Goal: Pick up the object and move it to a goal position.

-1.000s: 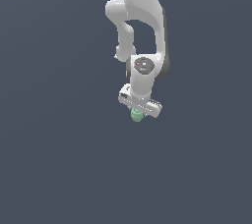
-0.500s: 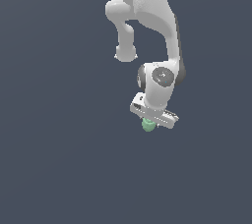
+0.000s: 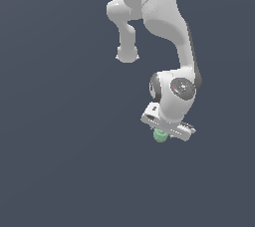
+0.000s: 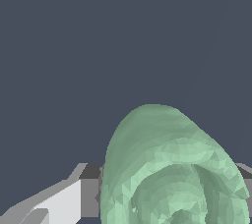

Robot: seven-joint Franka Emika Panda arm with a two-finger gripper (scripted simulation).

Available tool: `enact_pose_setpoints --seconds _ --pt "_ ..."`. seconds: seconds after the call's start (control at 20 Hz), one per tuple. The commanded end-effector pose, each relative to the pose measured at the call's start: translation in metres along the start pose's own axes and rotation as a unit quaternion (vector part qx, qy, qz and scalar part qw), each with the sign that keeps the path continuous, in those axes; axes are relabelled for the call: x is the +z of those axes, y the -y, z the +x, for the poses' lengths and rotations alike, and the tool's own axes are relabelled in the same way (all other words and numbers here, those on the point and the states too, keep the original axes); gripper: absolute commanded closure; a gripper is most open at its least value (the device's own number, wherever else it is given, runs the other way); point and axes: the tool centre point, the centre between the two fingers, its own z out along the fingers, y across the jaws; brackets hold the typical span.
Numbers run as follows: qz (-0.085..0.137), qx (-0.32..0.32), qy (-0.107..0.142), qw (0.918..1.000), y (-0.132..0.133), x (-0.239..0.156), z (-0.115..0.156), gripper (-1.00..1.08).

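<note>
The object [image 3: 160, 135] is a tiny pale green rounded stub that pokes out just below the white gripper [image 3: 163, 134] in the exterior view. The gripper is shut on it and holds it in the air, with the hand tilted. In the wrist view the object [image 4: 172, 169] fills much of the picture as a pale green rounded cup shape. One white and grey finger [image 4: 64, 203] shows beside it, touching it. The other finger shows in part at the right edge. No goal marker shows in either view.
The white arm [image 3: 164, 32] bends down from the top of the exterior view to the wrist [image 3: 174, 94]. The background is a plain dark grey-blue all around, with no other objects or edges in view.
The arm has carried the object toward the exterior view's right and a little down. The hand is still tilted. The object stays held in the gripper.
</note>
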Motion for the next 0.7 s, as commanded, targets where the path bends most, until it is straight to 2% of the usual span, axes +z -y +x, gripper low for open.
enact_pose_setpoints --seconds 0.0,0.3,0.65 --pt "0.000 0.000 0.000 1.0000 0.010 0.000 0.004 1.08" --pt "0.000 0.000 0.000 1.0000 0.025 -0.001 0.010 1.08" --pt "0.000 0.000 0.000 1.0000 0.031 -0.001 0.013 1.08"
